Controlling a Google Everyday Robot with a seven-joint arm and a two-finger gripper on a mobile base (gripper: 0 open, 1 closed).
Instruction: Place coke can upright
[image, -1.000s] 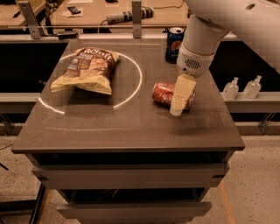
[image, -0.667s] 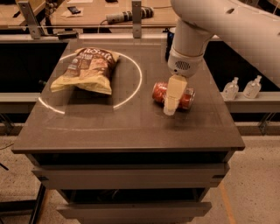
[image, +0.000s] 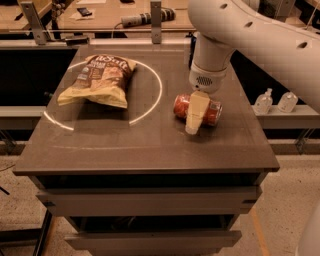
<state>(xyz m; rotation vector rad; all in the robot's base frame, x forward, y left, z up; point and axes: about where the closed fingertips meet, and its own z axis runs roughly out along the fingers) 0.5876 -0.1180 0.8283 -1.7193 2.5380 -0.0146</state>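
The hand (image: 193, 125) is down at the surface (image: 150, 145), right of centre, hanging from the white arm (image: 240, 35) that comes in from the upper right. Its pale front part crosses the middle of the can (image: 214, 112) and reaches the surface just in front of it. Whether the hand is open or closed on the can I cannot tell, since its near side hides what lies behind. The can lies on its side, its long axis running roughly left to right, with its red body showing on both sides of the hand. It rests on the surface and is not lifted. Well apart to the left, a chip bag (image: 100, 80) lies flat inside a thin white ring (image: 159, 85) marked on the surface; the can is outside that ring, just beside its right edge. Two small bottles (image: 275, 101) stand on a lower shelf off to the right, away from the work. My reading is that this is the grasp step: the hand is set across the can's waist, and nothing has been stood up yet. The next move would call for a firm hold across the body, then a lift and a quarter turn of the wrist so that one silver end faces down. The can should be set flat before release, as a round can may roll or tip.
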